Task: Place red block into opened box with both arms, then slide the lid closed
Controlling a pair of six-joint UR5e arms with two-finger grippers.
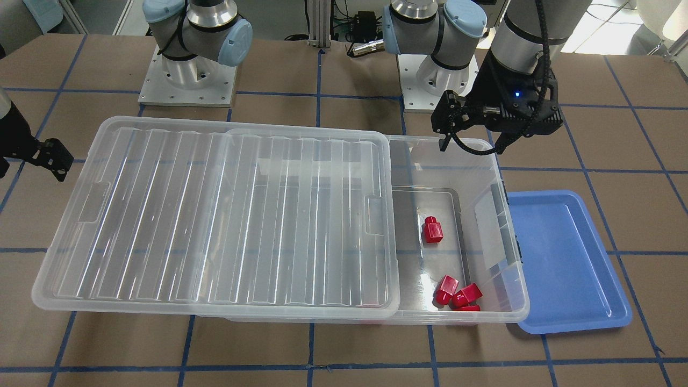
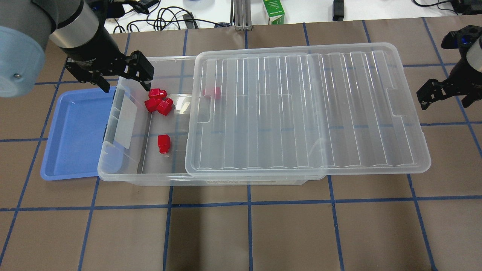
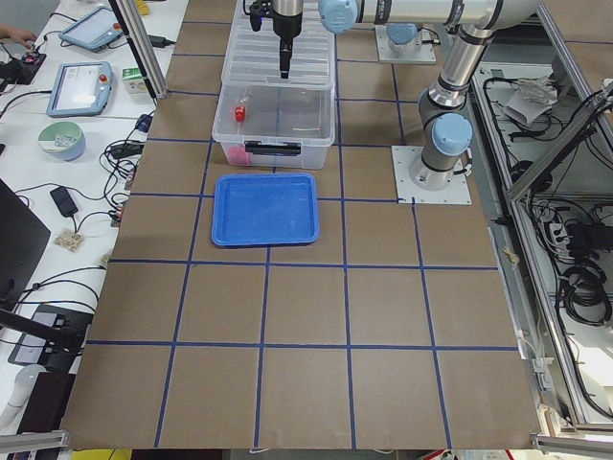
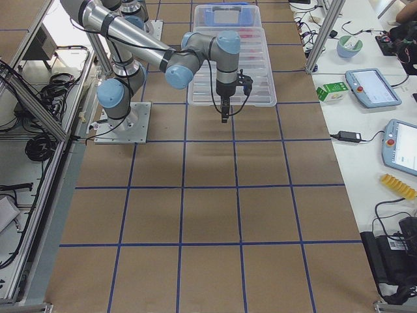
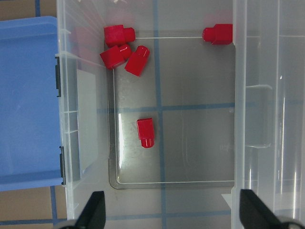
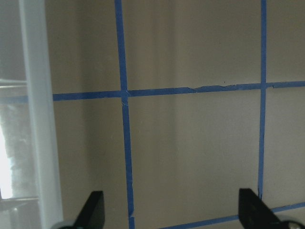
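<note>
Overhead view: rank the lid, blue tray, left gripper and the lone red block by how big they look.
1. Lid, clearly the largest.
2. Blue tray, though the box overlaps one edge.
3. Left gripper, open; it sits nearer the camera, so it looks larger than it is.
4. Lone red block, the smallest.

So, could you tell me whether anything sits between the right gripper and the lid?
Nothing visible does: only table surface separates the open right gripper from the nearest end of the lid, which it isn't touching.
</note>
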